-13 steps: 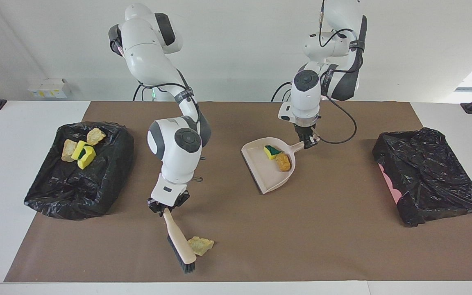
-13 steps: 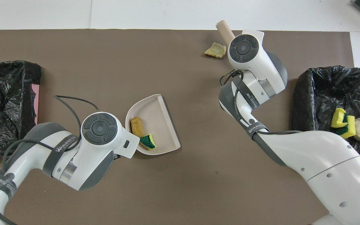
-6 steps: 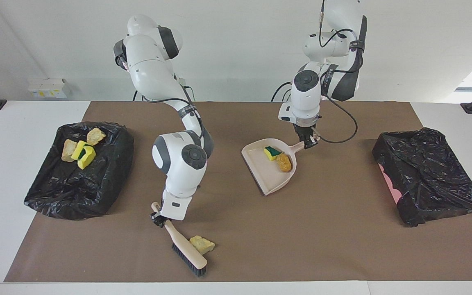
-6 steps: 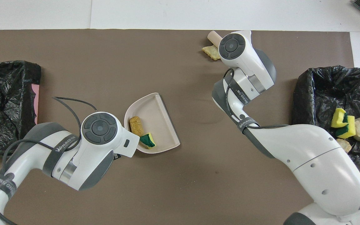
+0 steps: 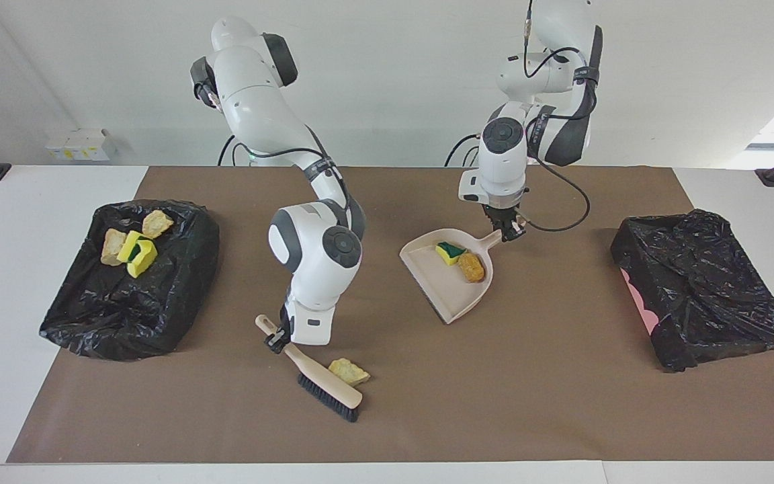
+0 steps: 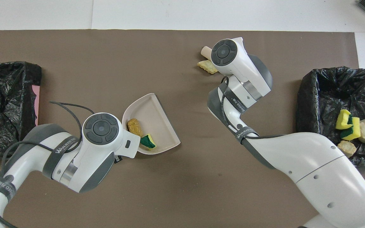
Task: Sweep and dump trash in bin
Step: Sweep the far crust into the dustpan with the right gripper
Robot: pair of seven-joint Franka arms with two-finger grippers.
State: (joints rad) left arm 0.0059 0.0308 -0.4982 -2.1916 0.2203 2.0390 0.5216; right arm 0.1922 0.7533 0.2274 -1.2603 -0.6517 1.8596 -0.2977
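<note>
My right gripper (image 5: 278,338) is shut on the handle of the beige, black-bristled brush (image 5: 325,388), whose bristles rest on the brown mat. One beige trash scrap (image 5: 349,371) (image 6: 207,66) lies against the brush on the side nearer the robots. Nearer the robots, my left gripper (image 5: 509,232) is shut on the handle of the beige dustpan (image 5: 447,286) (image 6: 157,117). The dustpan holds a green-backed yellow sponge piece (image 5: 450,251) (image 6: 147,141) and a brown nugget (image 5: 472,267) (image 6: 134,126). In the overhead view both grippers are hidden under their wrists.
A black-lined bin (image 5: 158,302) (image 6: 325,95) at the right arm's end holds yellow sponge pieces and beige chunks (image 5: 133,246). A second black-lined bin (image 5: 709,302) (image 6: 5,104) with a pink edge stands at the left arm's end. A brown mat (image 5: 528,403) covers the table.
My right arm has swung the brush and pushed the beige scrap toward the robots and the dustpan. The dustpan has shifted slightly toward the left arm's end.
</note>
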